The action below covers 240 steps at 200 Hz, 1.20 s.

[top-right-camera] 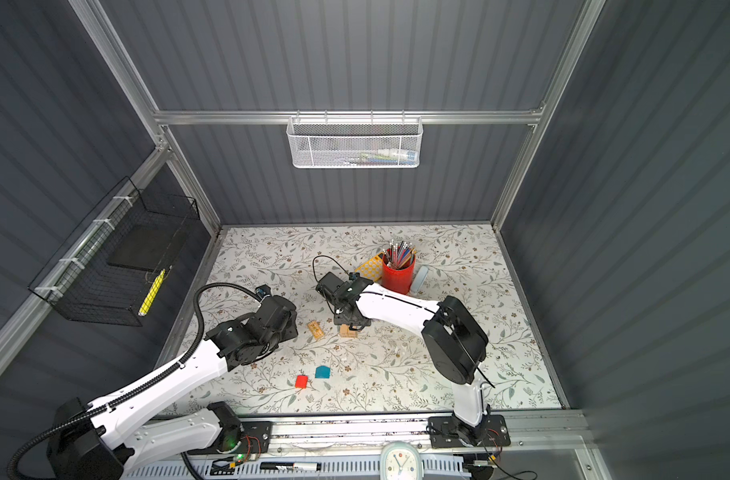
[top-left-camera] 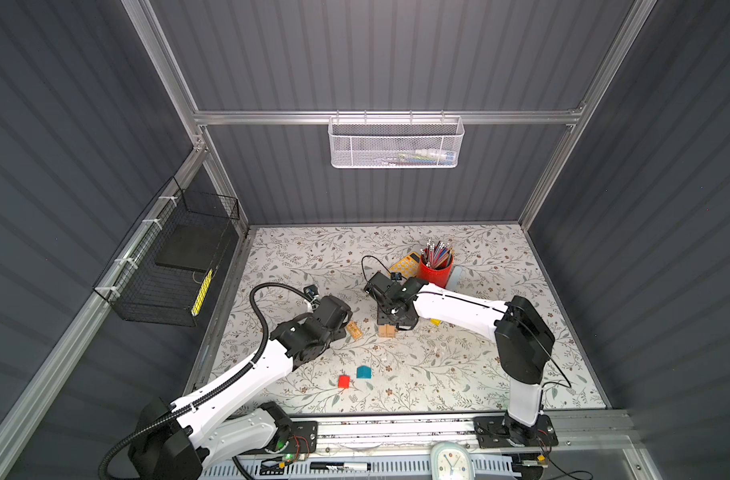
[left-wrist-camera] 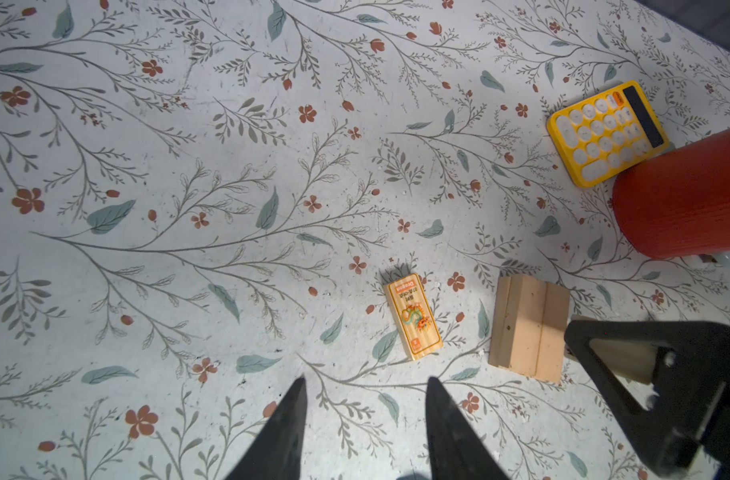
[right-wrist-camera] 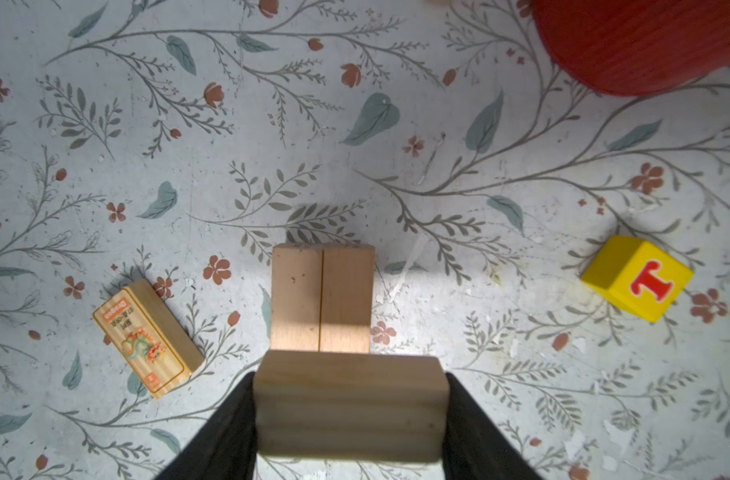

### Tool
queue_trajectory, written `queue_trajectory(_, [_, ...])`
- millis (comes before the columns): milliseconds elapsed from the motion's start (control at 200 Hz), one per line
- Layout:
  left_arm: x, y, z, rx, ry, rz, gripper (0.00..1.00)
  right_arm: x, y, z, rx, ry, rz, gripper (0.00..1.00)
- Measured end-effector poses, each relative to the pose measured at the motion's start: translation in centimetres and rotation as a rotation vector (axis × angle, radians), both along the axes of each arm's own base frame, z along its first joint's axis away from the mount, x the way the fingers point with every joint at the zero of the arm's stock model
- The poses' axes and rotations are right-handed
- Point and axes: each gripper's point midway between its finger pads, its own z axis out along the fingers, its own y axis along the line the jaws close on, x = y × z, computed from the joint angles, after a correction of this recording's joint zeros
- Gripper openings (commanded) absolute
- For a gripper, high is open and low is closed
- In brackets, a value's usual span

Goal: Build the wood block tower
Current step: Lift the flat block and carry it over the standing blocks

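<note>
Two tan planks (right-wrist-camera: 322, 299) lie side by side on the floral table, the start of the wood block tower, seen in both top views (top-left-camera: 387, 331) (top-right-camera: 348, 330). My right gripper (right-wrist-camera: 349, 378) is shut on another tan plank (right-wrist-camera: 349, 415), held crosswise just above their near end. My left gripper (left-wrist-camera: 365, 384) hangs open and empty, short of a printed plank (left-wrist-camera: 413, 318) lying flat to the left of the pair. A yellow lettered cube (right-wrist-camera: 637, 278) sits to the right. A red cube (top-left-camera: 344, 381) and a teal house-shaped block (top-left-camera: 363, 372) rest nearer the front.
A red pencil cup (top-left-camera: 436, 270) and a yellow calculator (top-left-camera: 407, 262) stand just behind the right gripper. A black wire basket (top-left-camera: 176, 266) hangs on the left wall, a white mesh basket (top-left-camera: 396, 143) on the back rail. A clock (top-left-camera: 452, 461) and a marker (top-left-camera: 340, 466) lie on the front ledge.
</note>
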Motion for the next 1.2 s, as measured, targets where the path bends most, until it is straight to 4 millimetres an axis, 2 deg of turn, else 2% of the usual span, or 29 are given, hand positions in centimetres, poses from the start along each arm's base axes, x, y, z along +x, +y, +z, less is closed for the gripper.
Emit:
queue_trajectory(175, [-0.2, 0.4, -0.1, 0.004, 0.001, 0.018, 0.47, 0.6, 0.7, -0.6, -0.018, 0.008, 0.012, 0.58])
queue_trajectory(725, [-0.3, 0.7, -0.4, 0.001, 0.005, 0.036, 0.48, 0.8, 1.0, -2.1, -0.052, 0.032, 0.02, 0.59])
queue_trajectory(1201, [-0.4, 0.7, -0.7, 0.006, 0.01, 0.036, 0.49, 1.0, 1.3, -2.4, -0.05, 0.033, 0.016, 0.6])
